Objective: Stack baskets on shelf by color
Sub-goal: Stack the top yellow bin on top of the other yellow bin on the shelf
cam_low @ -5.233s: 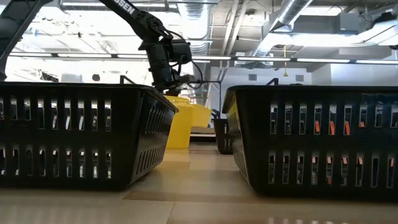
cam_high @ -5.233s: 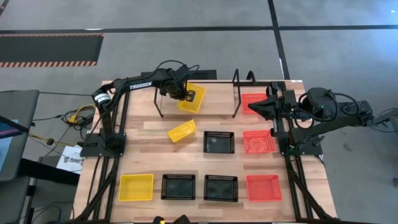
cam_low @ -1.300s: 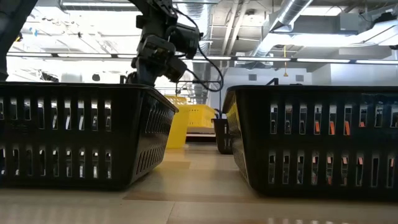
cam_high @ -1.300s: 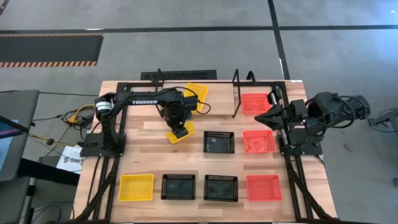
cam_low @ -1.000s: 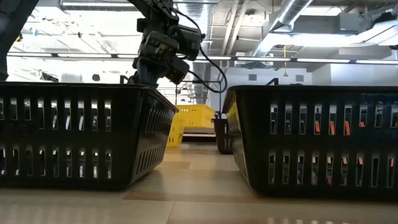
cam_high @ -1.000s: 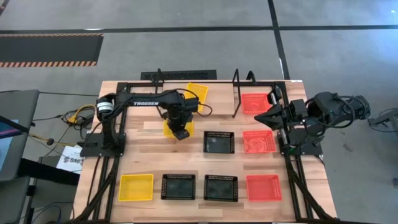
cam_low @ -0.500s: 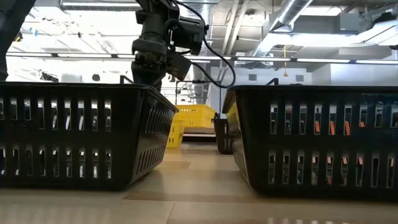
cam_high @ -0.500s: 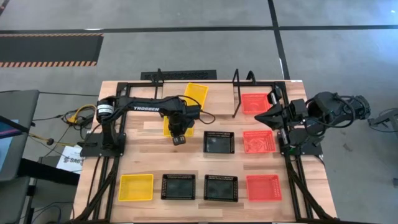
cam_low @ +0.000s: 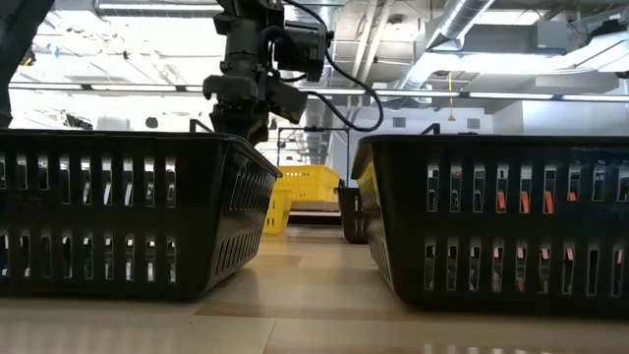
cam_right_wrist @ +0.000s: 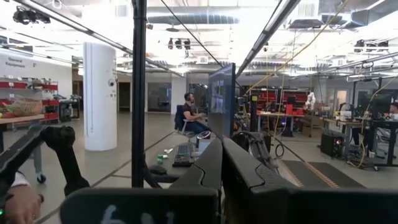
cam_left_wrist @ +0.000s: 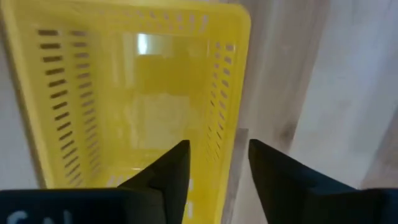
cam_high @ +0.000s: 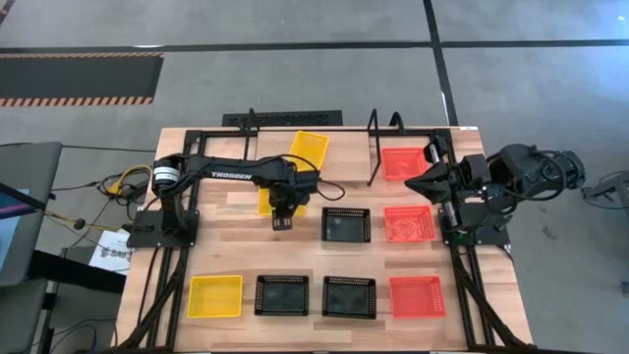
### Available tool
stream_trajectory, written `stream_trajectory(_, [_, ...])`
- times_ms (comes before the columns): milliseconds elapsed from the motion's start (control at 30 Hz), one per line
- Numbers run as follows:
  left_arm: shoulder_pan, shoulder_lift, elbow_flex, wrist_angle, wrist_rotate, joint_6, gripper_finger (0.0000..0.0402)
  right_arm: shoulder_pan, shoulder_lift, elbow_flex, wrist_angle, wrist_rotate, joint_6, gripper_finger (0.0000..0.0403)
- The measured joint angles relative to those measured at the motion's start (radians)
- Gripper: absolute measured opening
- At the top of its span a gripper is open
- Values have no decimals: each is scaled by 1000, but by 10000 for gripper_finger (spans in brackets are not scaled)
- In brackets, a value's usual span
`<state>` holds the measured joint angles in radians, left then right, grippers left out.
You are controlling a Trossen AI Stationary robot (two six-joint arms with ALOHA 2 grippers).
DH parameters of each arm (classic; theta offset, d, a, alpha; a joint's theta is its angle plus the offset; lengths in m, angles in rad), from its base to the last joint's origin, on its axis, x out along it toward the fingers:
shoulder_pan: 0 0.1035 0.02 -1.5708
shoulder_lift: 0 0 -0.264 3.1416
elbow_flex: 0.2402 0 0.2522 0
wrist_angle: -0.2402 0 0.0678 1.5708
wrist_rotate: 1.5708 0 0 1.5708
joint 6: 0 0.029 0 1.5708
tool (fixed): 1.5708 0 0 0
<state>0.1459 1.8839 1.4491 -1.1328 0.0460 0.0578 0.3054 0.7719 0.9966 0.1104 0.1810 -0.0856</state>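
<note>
A yellow basket [cam_high: 267, 201] lies flat on the table in front of the shelf [cam_high: 253, 147]. My left gripper [cam_high: 282, 222] hangs over the middle of its near side, pointing down and open. In the left wrist view, the gripper [cam_left_wrist: 217, 146] has one finger inside and one finger outside the basket's side wall [cam_left_wrist: 235, 118]. I see no touch. Another yellow basket [cam_high: 308, 149] sits on the shelf. My right gripper [cam_high: 418, 178] is shut and waits at the table's right side, beside a red basket [cam_high: 401, 162].
A black basket [cam_high: 346, 224] and a red basket [cam_high: 408, 224] lie in the middle row. The near row has a yellow basket [cam_high: 214, 295], two black baskets [cam_high: 281, 294] [cam_high: 349, 296] and a red one [cam_high: 417, 296]. The shelf's right hoop [cam_high: 373, 147] stands upright. People sit in the room beyond.
The left gripper has moved toward the table's near edge, from over the yellow basket on the shelf to the near side of the one on the table. The basket on the table lay slanted. It has turned and now lies square with the table's edges.
</note>
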Motion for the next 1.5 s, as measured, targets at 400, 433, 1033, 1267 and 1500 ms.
stream_trajectory(400, [-2,0,-114,50,-22,7,168,1,0,0,6,0,-1,24])
stream_trajectory(433, [-2,0,-114,56,-30,5,162,1,0,0,7,0,-1,24])
stream_trajectory(1033, [-21,0,-72,68,13,-167,2,1,0,0,44,0,-1,24])
stream_trajectory(1267, [-78,0,95,-23,80,-209,0,1,0,0,44,0,-1,19])
stream_trajectory(1500, [-131,0,334,-156,-80,-218,0,1,0,0,44,0,-1,23])
